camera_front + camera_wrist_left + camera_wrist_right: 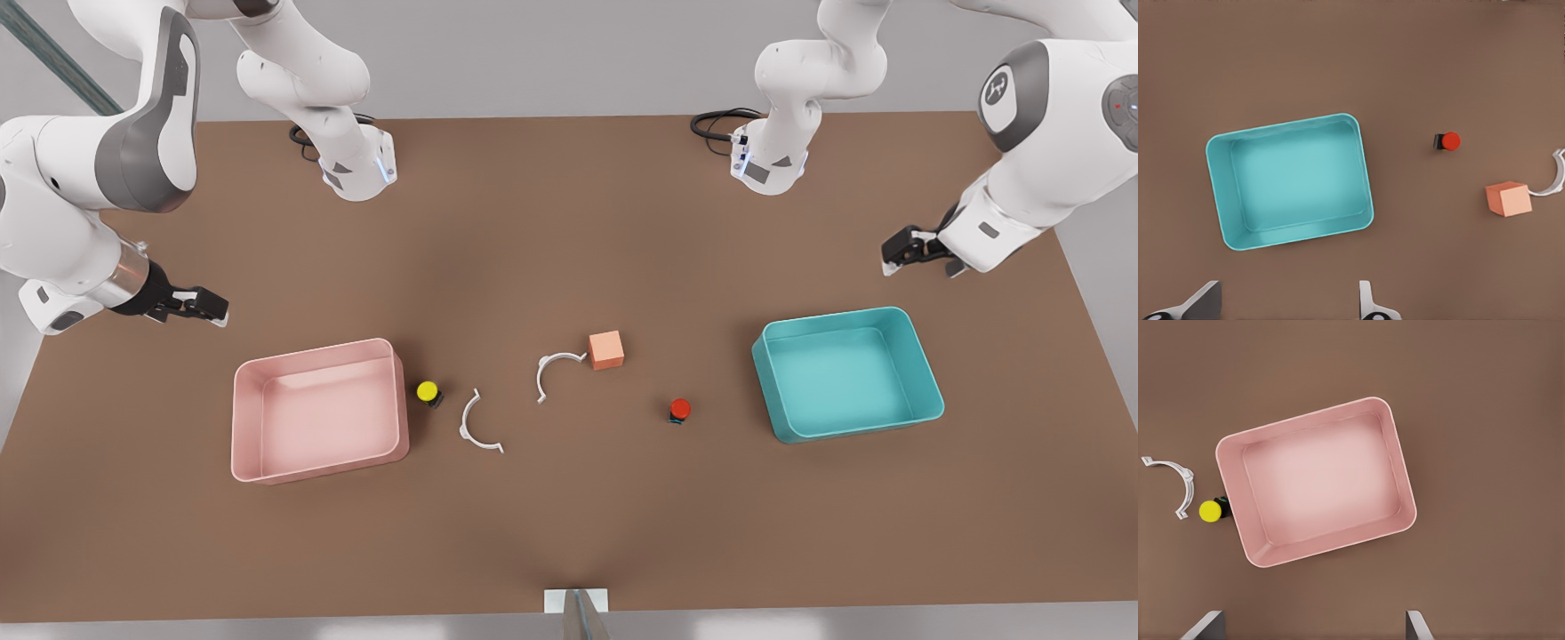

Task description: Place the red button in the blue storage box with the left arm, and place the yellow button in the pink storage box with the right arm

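Pre-grasp stage. Left gripper fingers spread, empty, beyond blue storage box; red button on tabletop, well off. Right gripper likewise spread wide; yellow button beside pink storage box. Next: descend over buttons.

The front view looks down steeply from above the near edge of the brown worktop, facing both arm bases at the far edge, so the whole layout is in sight.

The left wrist view looks straight down, high over the teal-blue rectangular plastic storage box, with the left gripper at the picture's edge. It shares with the front view that box, the red-capped push button and the orange-salmon cube.

The right wrist view likewise looks straight down over the pale pink rectangular plastic storage box, sharing it and the yellow-capped push button with the front view.
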